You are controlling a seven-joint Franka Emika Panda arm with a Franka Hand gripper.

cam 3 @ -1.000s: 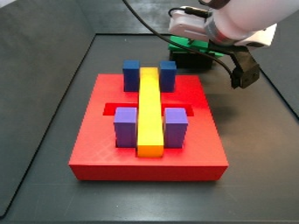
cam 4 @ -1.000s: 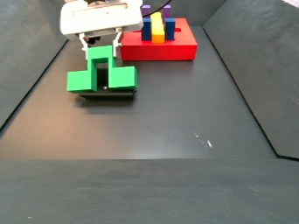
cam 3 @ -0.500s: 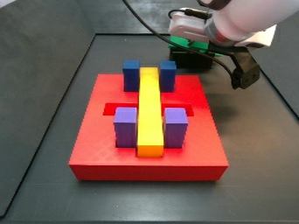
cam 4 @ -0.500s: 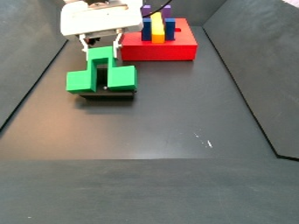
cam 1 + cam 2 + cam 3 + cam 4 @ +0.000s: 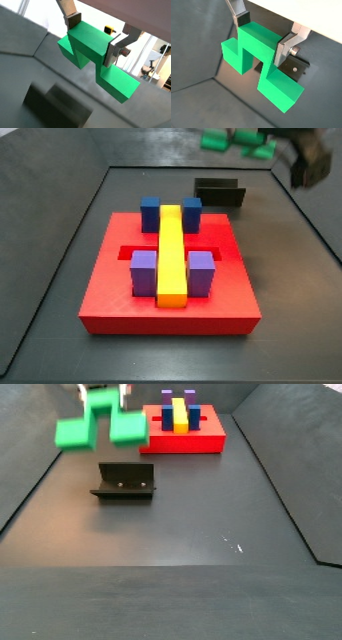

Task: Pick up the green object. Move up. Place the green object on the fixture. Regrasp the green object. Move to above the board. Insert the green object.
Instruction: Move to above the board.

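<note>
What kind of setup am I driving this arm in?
Likely a lab test cell: a dark walled floor holding a red board of blocks, a fixture, and the gripper holding the green object in the air.

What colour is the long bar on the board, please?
Yellow bar, clearest in a side view; the gripper holds the green object.

In this side view the green object [image 5: 99, 429] hangs in the air, blurred, above and behind the fixture [image 5: 124, 482], not touching it. The end effector [image 5: 104, 394] is at the top edge, mostly cut off, holding the object's upper part. The board [image 5: 187, 436] lies further back on the dark worktop [image 5: 174, 554].
</note>
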